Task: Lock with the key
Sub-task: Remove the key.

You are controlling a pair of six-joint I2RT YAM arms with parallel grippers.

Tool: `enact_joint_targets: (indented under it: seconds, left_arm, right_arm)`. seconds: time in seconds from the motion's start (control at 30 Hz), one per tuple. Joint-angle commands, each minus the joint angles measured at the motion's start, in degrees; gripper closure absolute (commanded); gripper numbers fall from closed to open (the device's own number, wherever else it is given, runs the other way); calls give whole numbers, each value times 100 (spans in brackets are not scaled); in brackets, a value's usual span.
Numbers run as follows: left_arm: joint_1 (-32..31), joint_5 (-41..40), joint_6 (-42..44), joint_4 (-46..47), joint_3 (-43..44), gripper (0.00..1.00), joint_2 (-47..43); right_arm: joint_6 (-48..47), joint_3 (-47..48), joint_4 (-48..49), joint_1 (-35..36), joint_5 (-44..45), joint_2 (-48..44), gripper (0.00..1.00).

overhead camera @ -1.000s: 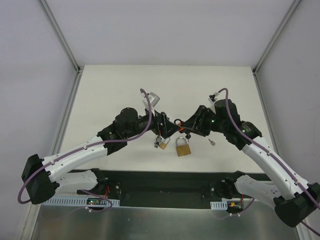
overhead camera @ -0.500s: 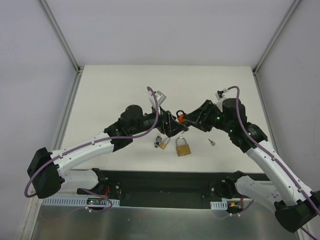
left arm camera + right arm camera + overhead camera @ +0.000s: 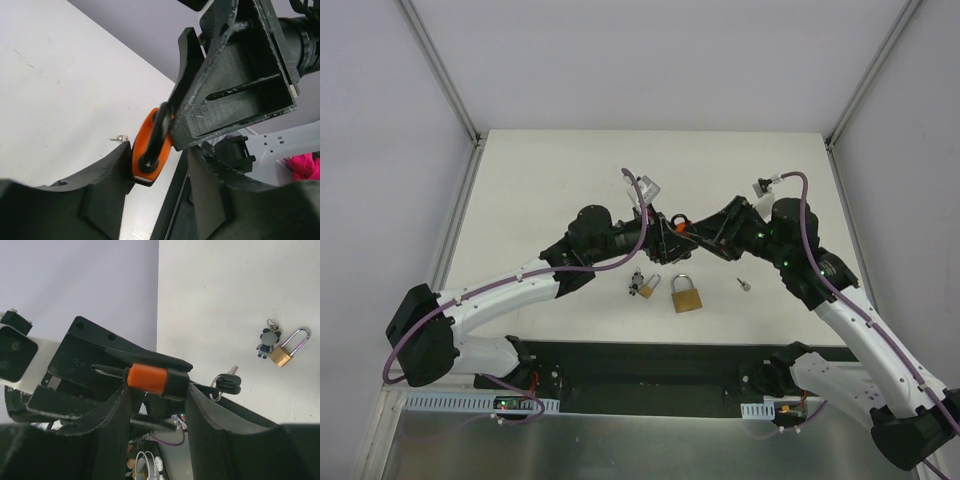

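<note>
White table lies below. Orange padlock is held aloft between both arms, presumably so the key at its end can be turned. Right gripper is clamped across it; left gripper closure cannot be determined.

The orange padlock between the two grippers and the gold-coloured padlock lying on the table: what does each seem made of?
The orange padlock: body looks like matte plastic or a rubbery cover, evenly orange without glare; its dark shackle may be coated metal, unclear. The gold-coloured padlock: body looks like brass, yellow with metallic sheen; its thin pale shackle looks like bare steel.
</note>
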Motion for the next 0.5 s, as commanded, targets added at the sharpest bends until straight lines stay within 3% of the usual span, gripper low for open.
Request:
enact_joint_targets:
  seconds: [0.0,0.07,0.13,0.27,0.37,0.4,0.47]
  left_arm:
    - [37,163,-69,818,72,61,-66]
    - [29,75,-69,845,28,89,-136]
    - [37,-4,-69,837,-16,100,-197]
    - [46,-30,-69,837,-86,100,-294]
    - [90,-83,-121,670,-113,100,-382]
    - [99,-118,-147,565,-96,100,-434]
    - [160,-188,-148,91,9,100,-505]
  right_arm:
    - [261,-41,649,-22,-214,-185,99]
    - [288,-94,755,-31,-249,-203,99]
    - [314,-138,834,-22,-266,-203,99]
    - [253,-138,931,-22,-328,-185,97]
    - [-27,-111,896,-31,-267,-203,89]
    - [-194,-85,687,-48,-205,-246,72]
    - [-729,98,396,-83,32,-264,56]
